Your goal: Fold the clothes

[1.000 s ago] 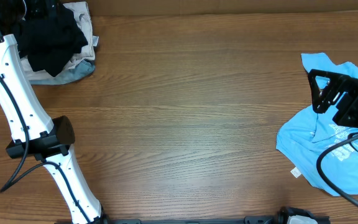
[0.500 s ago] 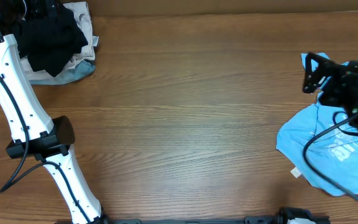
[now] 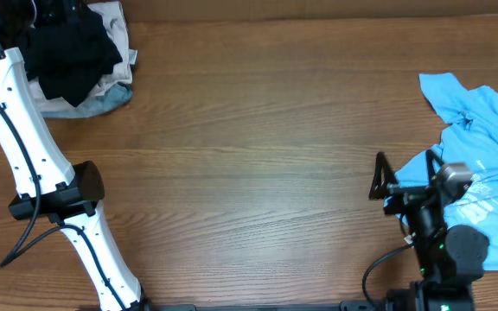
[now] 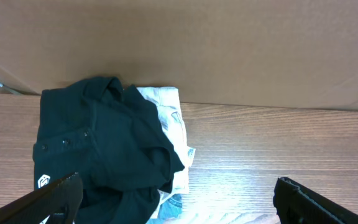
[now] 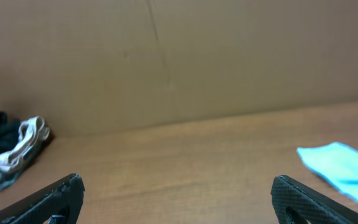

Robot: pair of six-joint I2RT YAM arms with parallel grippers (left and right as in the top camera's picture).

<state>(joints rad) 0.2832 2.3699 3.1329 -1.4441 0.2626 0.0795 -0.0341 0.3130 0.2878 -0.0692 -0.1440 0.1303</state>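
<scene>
A crumpled black T-shirt (image 3: 72, 56) with a small white logo lies on a pile of light garments (image 3: 115, 30) at the table's far left corner. It also shows in the left wrist view (image 4: 98, 143). My left gripper (image 4: 179, 199) is open and empty just in front of and above the pile. A light blue T-shirt (image 3: 482, 130) lies spread and rumpled at the right edge. My right gripper (image 3: 379, 177) is open and empty at that shirt's left edge and points across the table. The right wrist view shows a corner of the blue shirt (image 5: 344, 165).
A cardboard wall (image 4: 229, 50) runs along the table's far edge. The white left arm (image 3: 24, 130) stretches along the left side. The wooden tabletop (image 3: 258, 147) lies between the two piles. The far pile shows small in the right wrist view (image 5: 11, 149).
My right arm has pulled back from above the blue shirt toward the front edge. Its gripper is now lower and further left. The blue shirt's upper part is uncovered. The left arm has not moved.
</scene>
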